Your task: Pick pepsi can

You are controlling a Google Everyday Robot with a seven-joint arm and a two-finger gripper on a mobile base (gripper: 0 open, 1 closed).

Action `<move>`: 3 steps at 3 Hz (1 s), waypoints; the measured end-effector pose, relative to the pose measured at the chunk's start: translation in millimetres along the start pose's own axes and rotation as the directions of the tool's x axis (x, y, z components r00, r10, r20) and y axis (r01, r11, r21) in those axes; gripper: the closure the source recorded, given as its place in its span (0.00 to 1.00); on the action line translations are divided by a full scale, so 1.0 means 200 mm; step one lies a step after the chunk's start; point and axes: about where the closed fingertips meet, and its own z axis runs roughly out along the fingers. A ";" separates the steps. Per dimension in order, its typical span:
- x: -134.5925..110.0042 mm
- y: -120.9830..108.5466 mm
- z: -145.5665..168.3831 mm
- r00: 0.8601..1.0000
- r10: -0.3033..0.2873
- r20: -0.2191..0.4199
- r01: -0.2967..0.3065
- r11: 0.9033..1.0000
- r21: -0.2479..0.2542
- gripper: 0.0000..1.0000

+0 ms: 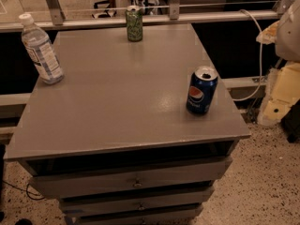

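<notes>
we judge the reach is yet to start: the pepsi can [202, 91] stands upright by the near right corner of the table [117, 97], the gripper is in view at the right edge and open, and next it must close around the can.

My gripper [280, 95] shows at the scene's right edge: pale yellow, blocky pieces. Just above it, my arm [290, 32] is a rounded, greyish-white shell.
</notes>
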 end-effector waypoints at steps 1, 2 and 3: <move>0.00 0.00 0.00 1.000 0.000 0.000 0.000 1.000 0.000 0.00; -0.05 -0.01 0.06 0.996 0.004 0.087 -0.003 1.000 -0.013 0.00; -0.10 -0.10 0.33 0.950 0.024 0.312 -0.012 0.999 -0.040 0.00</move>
